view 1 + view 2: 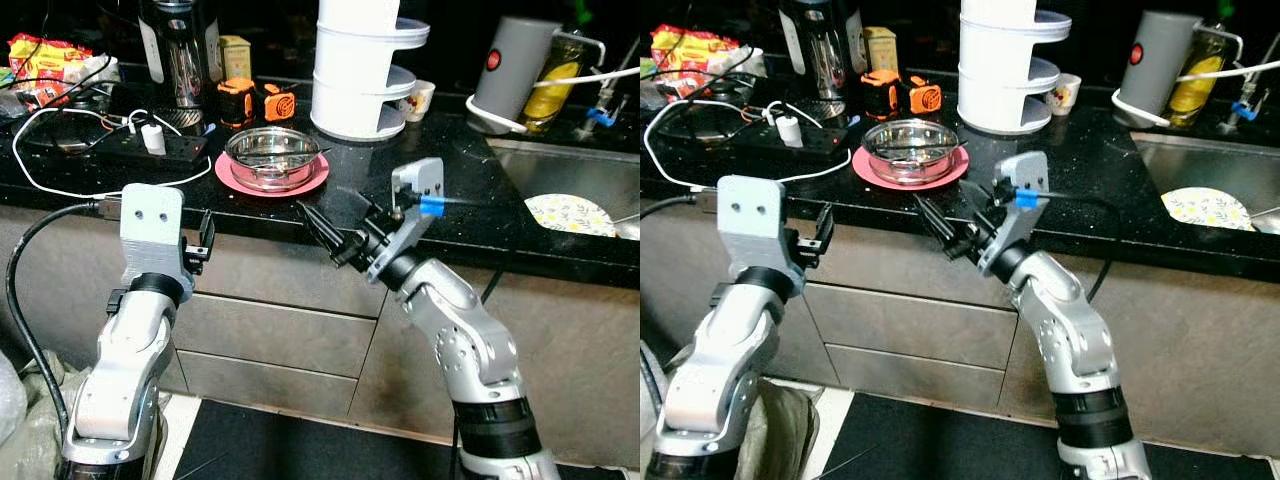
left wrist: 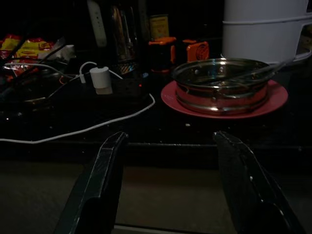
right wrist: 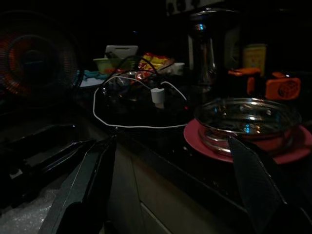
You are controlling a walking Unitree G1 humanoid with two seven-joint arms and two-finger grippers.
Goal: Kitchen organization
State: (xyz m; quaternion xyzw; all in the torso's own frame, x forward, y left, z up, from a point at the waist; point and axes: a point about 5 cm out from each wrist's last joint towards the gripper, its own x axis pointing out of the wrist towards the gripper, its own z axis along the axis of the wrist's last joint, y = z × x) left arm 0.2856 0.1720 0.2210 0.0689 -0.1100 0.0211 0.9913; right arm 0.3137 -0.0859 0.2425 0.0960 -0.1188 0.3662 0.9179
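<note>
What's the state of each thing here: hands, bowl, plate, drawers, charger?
left hand: open, empty, held before the counter edge
right hand: open, empty, short of the bowl
steel bowl: upright on the pink plate, utensil resting in it
pink plate: flat on the counter, under the bowl
drawers: shut
white charger: plugged into the power strip

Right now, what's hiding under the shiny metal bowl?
The metal bowl sits on a pink plate on the black counter. A utensil rests inside the bowl. The bowl covers the plate's middle, so anything there can't be seen.
</note>
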